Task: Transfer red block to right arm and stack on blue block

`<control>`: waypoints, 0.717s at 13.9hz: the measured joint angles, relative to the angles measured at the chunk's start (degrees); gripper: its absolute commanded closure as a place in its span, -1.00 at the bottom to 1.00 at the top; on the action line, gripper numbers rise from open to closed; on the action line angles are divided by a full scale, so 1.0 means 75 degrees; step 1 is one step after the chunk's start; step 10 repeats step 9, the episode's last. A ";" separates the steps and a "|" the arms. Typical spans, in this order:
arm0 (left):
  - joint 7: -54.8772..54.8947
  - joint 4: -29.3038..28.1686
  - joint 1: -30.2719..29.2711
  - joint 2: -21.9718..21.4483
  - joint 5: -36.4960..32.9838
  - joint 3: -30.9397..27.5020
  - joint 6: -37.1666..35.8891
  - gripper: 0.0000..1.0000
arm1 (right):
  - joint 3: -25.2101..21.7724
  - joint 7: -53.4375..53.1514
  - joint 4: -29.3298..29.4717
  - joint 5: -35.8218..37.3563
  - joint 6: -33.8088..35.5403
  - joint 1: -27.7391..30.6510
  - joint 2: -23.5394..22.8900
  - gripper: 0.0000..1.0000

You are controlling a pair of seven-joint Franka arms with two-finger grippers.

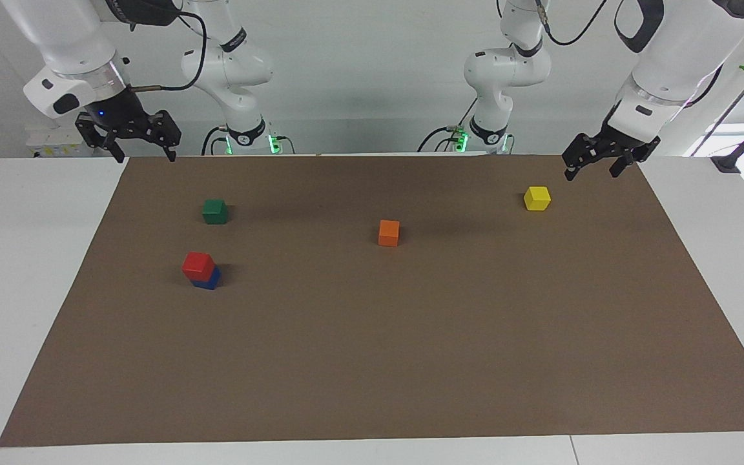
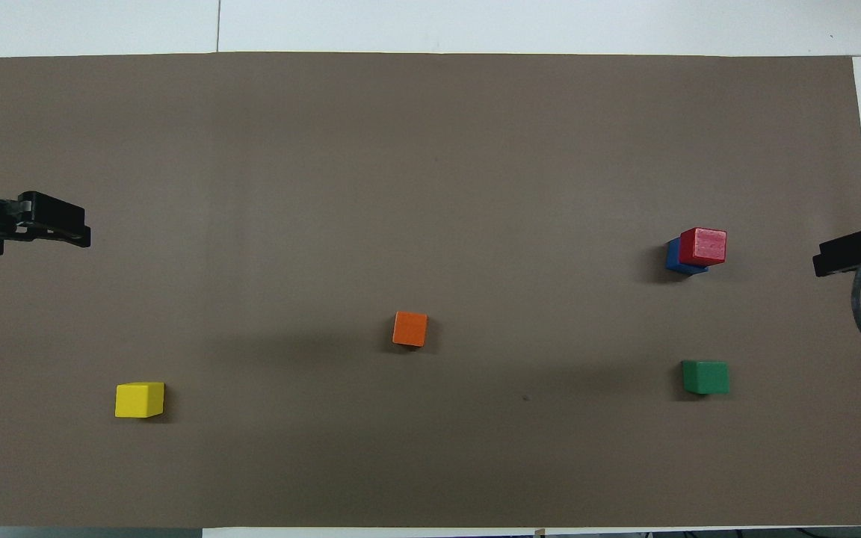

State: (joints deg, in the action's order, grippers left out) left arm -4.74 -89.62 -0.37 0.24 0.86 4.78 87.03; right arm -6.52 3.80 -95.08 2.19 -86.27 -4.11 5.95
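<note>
facing: high, across table, toward robots | overhead: steeply down | shared: brown mat (image 1: pixel 411 336)

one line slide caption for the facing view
Small red cube stacked on small blue cube; both open grippers raised, empty.

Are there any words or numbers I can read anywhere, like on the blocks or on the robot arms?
None can be read.
The small red cube, deep blue cube, dark green cube, orange cube and yellow cube have plain faces, and so does the brown table mat.
Small lettering on a dark band of the white right arm: too small to read.
</note>
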 measured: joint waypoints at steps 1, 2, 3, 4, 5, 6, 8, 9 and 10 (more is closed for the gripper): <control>0.0000 0.0000 0.0000 0.0000 0.0000 0.0000 0.0000 -1.00 | -0.0018 0.0000 0.0035 0.0000 0.0022 0.0001 -0.0009 -1.00; 0.0000 0.0000 0.0000 0.0000 0.0000 0.0000 0.0000 -1.00 | -0.0019 0.0000 0.0109 0.0000 0.0134 0.0000 -0.0048 -1.00; 0.0000 0.0000 0.0000 0.0000 0.0000 0.0000 0.0000 -1.00 | -0.0019 0.0000 0.0189 0.0000 0.0275 0.0000 -0.0102 -1.00; 0.0000 0.0000 0.0000 0.0000 0.0000 0.0000 0.0000 -1.00 | -0.0019 0.0000 0.0249 0.0000 0.0396 0.0000 -0.0147 -1.00; 0.0000 0.0000 0.0000 0.0000 0.0000 0.0000 0.0000 -1.00 | -0.0019 0.0000 0.0282 0.0000 0.0455 0.0000 -0.0177 -1.00; 0.0000 0.0000 0.0000 0.0000 0.0000 0.0001 0.0000 -1.00 | -0.0019 0.0000 0.0286 0.0000 0.0474 0.0000 -0.0186 -1.00; 0.0000 0.0000 0.0000 0.0000 0.0000 0.0001 0.0000 -1.00 | -0.0022 0.0000 0.0295 0.0000 0.0480 0.0001 -0.0186 -1.00; 0.0000 0.0000 0.0000 0.0000 0.0000 0.0001 0.0000 -1.00 | -0.0024 0.0000 0.0299 0.0000 0.0480 0.0001 -0.0186 -1.00; 0.0000 0.0000 0.0000 0.0000 0.0000 0.0001 0.0000 -1.00 | -0.0024 0.0000 0.0299 0.0000 0.0480 0.0001 -0.0186 -1.00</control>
